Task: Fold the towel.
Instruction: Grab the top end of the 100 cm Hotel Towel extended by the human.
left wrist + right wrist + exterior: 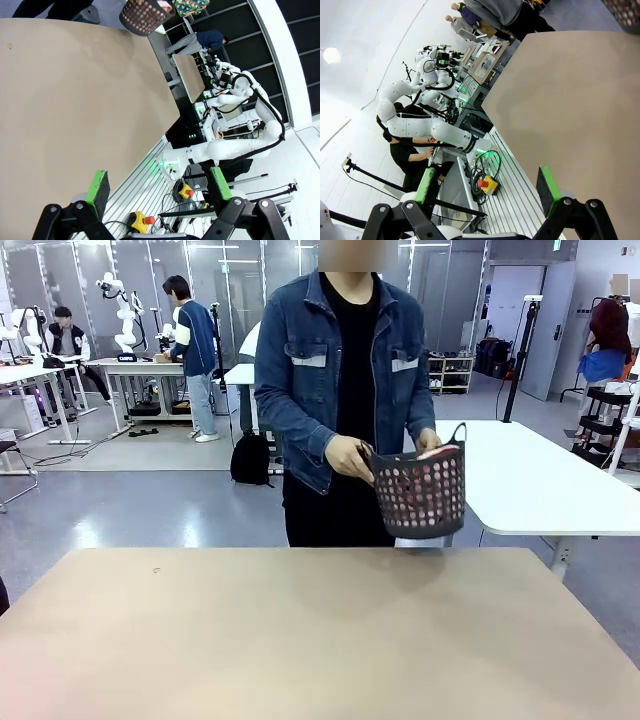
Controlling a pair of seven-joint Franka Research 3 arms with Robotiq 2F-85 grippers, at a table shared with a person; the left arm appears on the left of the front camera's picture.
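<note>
A person in a denim jacket stands at the far side of the table holding a dark perforated basket [420, 495] in both hands. A strip of the pale pink towel [436, 452] peeks over the basket's rim; the rest of it is hidden inside. The basket [142, 17] also appears at the top of the left wrist view, past the table's far edge, and its corner [626, 9] at the top right of the right wrist view. My left gripper [160, 186] is open over the table's side edge, nothing between its green pads. My right gripper [487, 186] is open too, holding nothing.
The tan table top [300, 640] is bare and wide. Beside the table's edges stand the arms' bases, with a red emergency button [484, 183] on the slatted metal frame. A white table [540, 480] stands behind the person on the right.
</note>
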